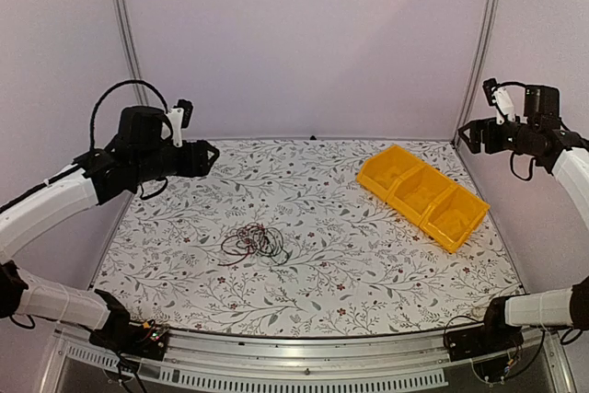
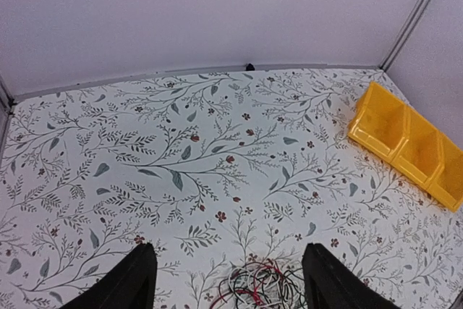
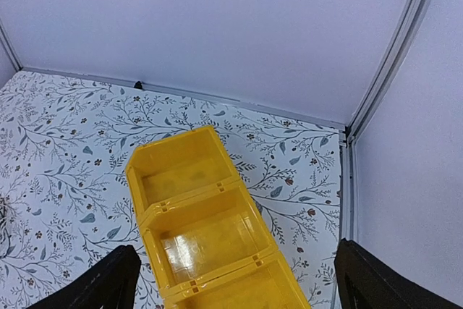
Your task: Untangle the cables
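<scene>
You've got one clump of cables (image 1: 253,242), lower-centre in the top view, lying on the floral table (image 1: 184,255). It's red, black and whitish loops tangled together. One yellow bin (image 1: 425,192) sits right of centre: three compartments, each showing bare floor. Two grippers: left gripper (image 1: 210,156) at mid-left, jaws spread wide, gripping nothing. Right gripper (image 1: 471,135) at the right edge, jaws also wide, gripping nothing.

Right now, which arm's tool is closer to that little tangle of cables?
Left. The left tool hovers open above the table, just behind and left of the cables; the right tool hangs open far off at the right edge, beyond the yellow bin.
</scene>
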